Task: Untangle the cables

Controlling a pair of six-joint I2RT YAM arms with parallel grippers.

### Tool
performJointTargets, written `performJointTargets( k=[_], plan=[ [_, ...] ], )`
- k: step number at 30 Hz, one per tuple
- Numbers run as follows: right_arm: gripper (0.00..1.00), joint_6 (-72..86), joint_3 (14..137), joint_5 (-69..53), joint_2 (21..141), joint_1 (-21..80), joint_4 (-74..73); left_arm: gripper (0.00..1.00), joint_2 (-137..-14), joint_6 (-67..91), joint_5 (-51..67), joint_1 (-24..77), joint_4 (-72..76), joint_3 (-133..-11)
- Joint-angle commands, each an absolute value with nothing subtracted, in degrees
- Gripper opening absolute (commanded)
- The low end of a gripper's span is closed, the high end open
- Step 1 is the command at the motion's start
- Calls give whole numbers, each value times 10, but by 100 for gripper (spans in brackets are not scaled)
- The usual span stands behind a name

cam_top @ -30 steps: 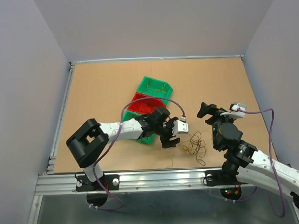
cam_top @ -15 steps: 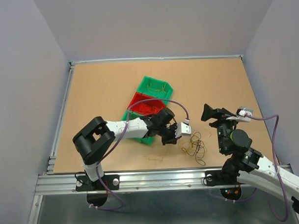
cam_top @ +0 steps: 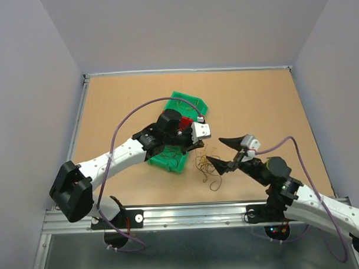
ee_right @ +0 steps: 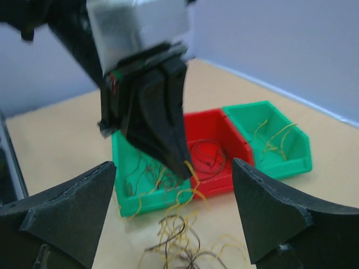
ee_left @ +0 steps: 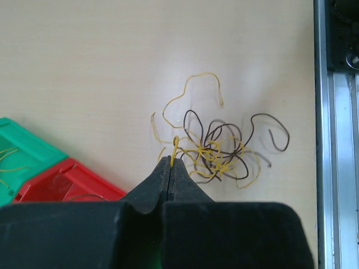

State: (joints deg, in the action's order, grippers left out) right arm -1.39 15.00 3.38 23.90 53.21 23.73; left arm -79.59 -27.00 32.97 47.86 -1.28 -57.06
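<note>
Cables (ee_left: pixel 216 151): with left pincer (ee_left: pixel 170 162) clenched on one yellow strand (ee_left: pixel 174 147), draw slowly while released right pincer (cam_top: pixel 215 150) nears the left one.

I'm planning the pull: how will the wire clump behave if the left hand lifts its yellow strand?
Probably floppy and light: the wire clump lies in thin, loose curls. Its knotted middle may drag along behind the yellow strand.

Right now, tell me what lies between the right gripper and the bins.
The left gripper, shut on a yellow wire above the tangled clump; the right wrist view shows it.
</note>
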Motion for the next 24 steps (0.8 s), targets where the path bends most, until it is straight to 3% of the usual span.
performJointTargets(
  k=[1,3,6,9,21,24],
  plan=[
    [85,-70,199,-75,354,532,268,0,-760,-255,348,475,-3,-561],
    [80,-78,221,-35,432,533,281,0,-757,-250,348,476,9,-565],
    [65,-83,247,-4,515,533,307,0,-752,-249,343,475,5,-572],
    [58,-80,257,23,552,532,323,0,-751,-246,338,475,5,-573],
    [45,-72,224,77,512,533,363,0,-724,-240,352,475,2,-577],
    [36,-69,227,92,523,533,377,0,-723,-237,359,475,-18,-587]
  ],
)
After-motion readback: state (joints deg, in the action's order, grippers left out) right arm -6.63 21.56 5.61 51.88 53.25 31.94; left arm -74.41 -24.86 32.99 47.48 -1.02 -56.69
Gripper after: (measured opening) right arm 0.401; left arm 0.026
